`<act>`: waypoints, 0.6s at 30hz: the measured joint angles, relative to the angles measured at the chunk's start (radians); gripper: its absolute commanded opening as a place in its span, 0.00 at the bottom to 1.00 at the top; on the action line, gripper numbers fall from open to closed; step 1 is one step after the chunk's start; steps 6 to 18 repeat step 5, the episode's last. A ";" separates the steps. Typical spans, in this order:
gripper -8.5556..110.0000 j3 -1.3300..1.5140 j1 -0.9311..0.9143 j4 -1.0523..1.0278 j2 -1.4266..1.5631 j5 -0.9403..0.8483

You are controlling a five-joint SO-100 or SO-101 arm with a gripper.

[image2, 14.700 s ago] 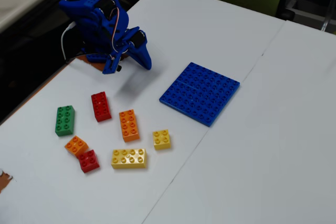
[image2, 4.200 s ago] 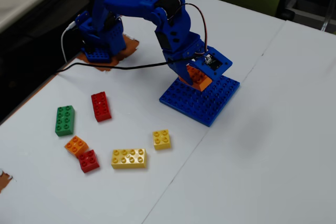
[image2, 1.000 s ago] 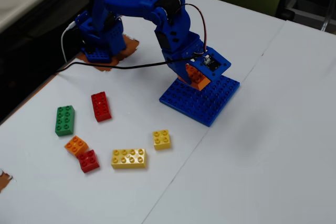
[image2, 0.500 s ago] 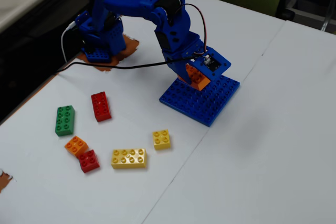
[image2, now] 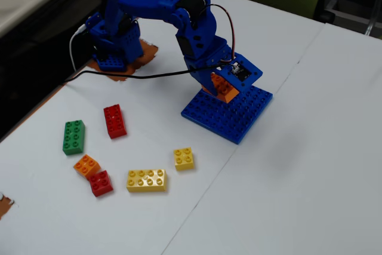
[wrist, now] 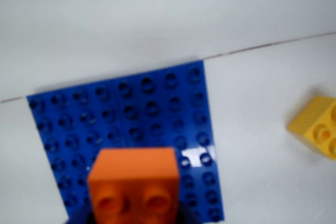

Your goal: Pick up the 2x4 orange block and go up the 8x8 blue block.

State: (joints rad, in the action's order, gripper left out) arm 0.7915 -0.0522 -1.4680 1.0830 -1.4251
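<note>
End effector [image2: 223,85] jaws clamp the oblong orange studded plastic brick [image2: 224,86] by its long sides, poised over the flat blue studded baseplate's [image2: 236,116] far corner; light, rigid, smooth-walled, it likely needs firm side grip on the white tabletop [image2: 310,165].

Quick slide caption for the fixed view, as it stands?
Gripper holds the 2x4 orange block over the 8x8 blue block; six loose bricks lie on the white table.

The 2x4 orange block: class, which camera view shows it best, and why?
The wrist view. There the 2x4 orange block fills the lower middle, its end face and two studs clear above the 8x8 blue block. In the fixed view the gripper hides most of it, leaving a small orange patch.
</note>
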 measured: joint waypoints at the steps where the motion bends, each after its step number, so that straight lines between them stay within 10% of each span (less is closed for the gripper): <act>1: 0.12 0.000 0.000 0.000 0.000 0.000; 18: 0.12 0.000 0.000 0.000 0.000 0.000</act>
